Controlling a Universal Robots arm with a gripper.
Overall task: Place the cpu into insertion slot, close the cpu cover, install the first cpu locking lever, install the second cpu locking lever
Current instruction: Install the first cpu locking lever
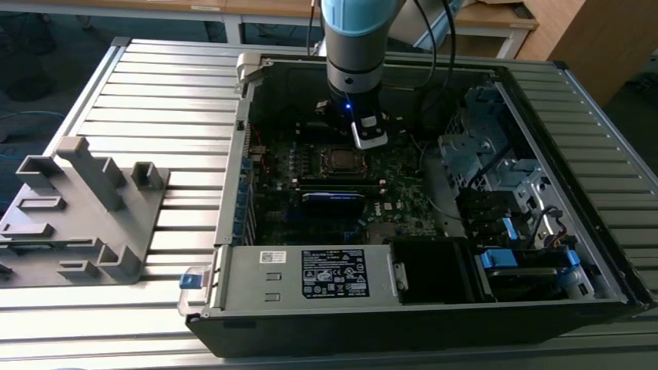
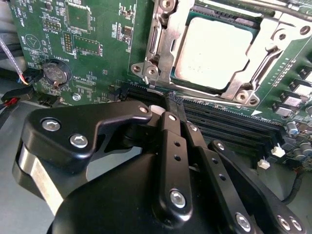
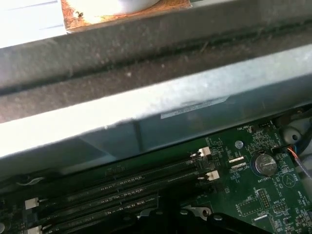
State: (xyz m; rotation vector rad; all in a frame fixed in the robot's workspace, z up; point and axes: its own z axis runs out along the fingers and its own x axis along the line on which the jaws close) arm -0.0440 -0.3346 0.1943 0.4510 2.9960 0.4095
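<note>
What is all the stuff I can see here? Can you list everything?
Computer case: one, black, open on the slatted metal table.
Motherboard: one, dark green, inside the case.
Cpu: one, grey, sitting in the insertion slot.
Cpu cover: one, silver, framing the cpu.
Memory slots: several, black, beside the socket.
Coin battery: one, silver, on the motherboard.
Power supply: one, grey, near edge of case.
Plastic stand: one, grey, exterior view's left.
Robot arm: one, blue-grey, above the motherboard.
Hand: one, black, near the socket.

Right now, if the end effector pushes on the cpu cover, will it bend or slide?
Probably neither. The cpu cover looks like stiff metal lying flat around the cpu, so sliding seems unlikely. Its thin frame might flex slightly under hard pressing.
</note>
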